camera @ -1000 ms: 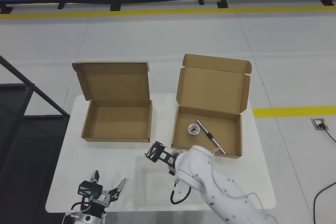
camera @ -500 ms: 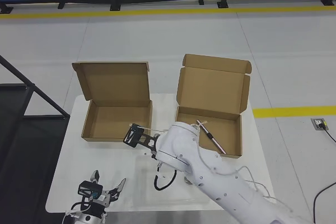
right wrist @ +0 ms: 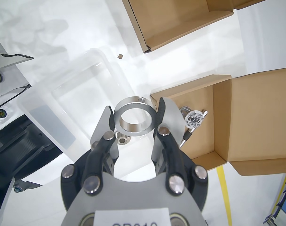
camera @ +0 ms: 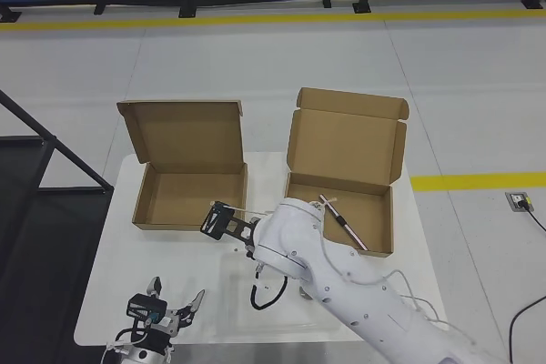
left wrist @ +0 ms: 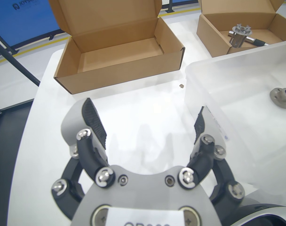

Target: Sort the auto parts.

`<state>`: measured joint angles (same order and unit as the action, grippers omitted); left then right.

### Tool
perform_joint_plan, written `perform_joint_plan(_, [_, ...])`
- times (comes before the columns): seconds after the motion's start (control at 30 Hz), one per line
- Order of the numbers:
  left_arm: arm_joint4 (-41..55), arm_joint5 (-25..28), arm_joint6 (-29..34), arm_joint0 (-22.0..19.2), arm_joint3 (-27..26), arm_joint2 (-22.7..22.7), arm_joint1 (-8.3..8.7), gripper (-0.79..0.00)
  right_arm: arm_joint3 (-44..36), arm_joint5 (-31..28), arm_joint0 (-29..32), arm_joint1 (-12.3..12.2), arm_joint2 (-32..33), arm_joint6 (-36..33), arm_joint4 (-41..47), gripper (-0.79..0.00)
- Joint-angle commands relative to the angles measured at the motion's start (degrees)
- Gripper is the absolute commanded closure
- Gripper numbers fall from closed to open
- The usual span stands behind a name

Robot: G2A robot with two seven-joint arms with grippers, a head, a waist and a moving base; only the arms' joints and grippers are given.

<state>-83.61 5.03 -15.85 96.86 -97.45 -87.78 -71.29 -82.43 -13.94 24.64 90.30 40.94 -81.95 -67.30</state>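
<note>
Two parts sorted so far, would you say? Take me across from the left.

That is my reading. At the near left of the white table the left gripper hangs with its black-padded fingers spread wide and nothing between them. Behind it the left brown cardboard box, lid up, has a bare floor.

And the other arm?

The right gripper is closed on a plain silver metal ring, its pads pinching the outer wall. Seen from above, it sits by that box's front right corner, between the two boxes.

What is left to pick?

Just right of the left gripper stands a clear plastic tub with one small grey flanged hub lying in it. Part of the tub's floor is hidden from me. Further right, the right brown cardboard box holds a toothed silver disc part and a slim metal rod with a dark middle band. I judge two placed, one in hand and at least one to go. Which box the ring belongs in I cannot tell.

Any writing?

Dark lettering shows on the blue wall panel behind the left box. A pale sticker sits on the tub's wall. A white label on each gripper's wrist plate is cut off at the frame edge.
</note>
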Motion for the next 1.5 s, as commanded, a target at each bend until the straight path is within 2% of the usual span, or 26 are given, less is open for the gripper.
perform_joint_plan(0.0, [0.0, 0.0, 0.2, -0.1, -0.2, 0.0, -0.01, -0.785, 0.6, 0.0, 0.2, 0.0, 0.0, 2.4, -0.7, 0.000])
perform_joint_plan(0.27, [3.7, -1.7, 0.0, -0.8, -0.2, -1.2, -0.21, -0.785, 8.3, 0.6, -6.3, 2.5, -1.4, 8.2, 2.1, 0.000])
perform_joint_plan(0.57, [6.9, -2.3, -0.6, -1.5, 0.2, -2.9, -0.31, -0.785, 22.1, -0.1, -15.4, 7.0, -4.6, 14.3, 9.8, 0.000])
perform_joint_plan(0.93, [8.7, -1.4, -2.5, 0.5, 1.3, -5.1, -0.28, -0.785, 43.4, 0.4, -25.1, 15.6, -11.5, 21.7, 15.4, 0.000])
perform_joint_plan(1.23, [6.5, 0.0, -2.8, 1.1, 1.8, -4.7, -0.22, -0.785, 58.8, -2.7, -28.7, 22.2, -13.8, 28.1, 18.9, 0.000])
perform_joint_plan(1.47, [5.3, 0.4, -2.8, 1.3, 1.6, -4.5, -0.18, -0.785, 59.5, -3.2, -28.8, 22.5, -13.9, 27.9, 19.0, 0.000])
